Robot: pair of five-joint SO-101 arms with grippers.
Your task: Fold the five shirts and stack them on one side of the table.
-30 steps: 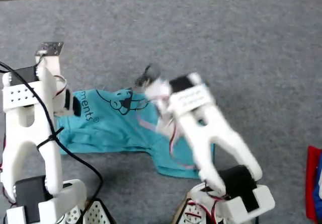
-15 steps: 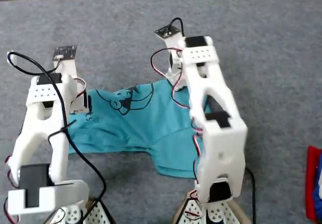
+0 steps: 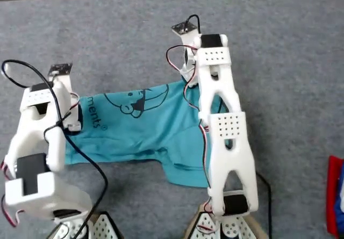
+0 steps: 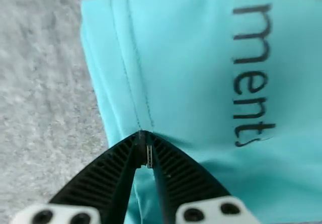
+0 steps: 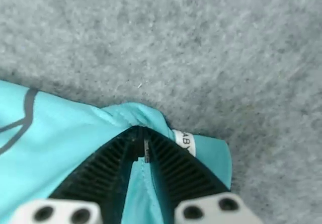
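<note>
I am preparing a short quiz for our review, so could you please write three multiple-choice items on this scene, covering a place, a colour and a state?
1. Where does the right gripper grip the shirt?
A. its far edge, beside the sewn label
B. its near hem
C. its printed letters

2. What colour is the shirt?
A. red
B. teal
C. white

3. How is the left gripper?
A. wide open
B. shut on nothing
C. shut on the shirt

Answers:
1 A, the right wrist view shows the label next to its tips.
2 B, every view shows teal fabric.
3 C, the left wrist view shows its tips pinching a fold of fabric.
</note>
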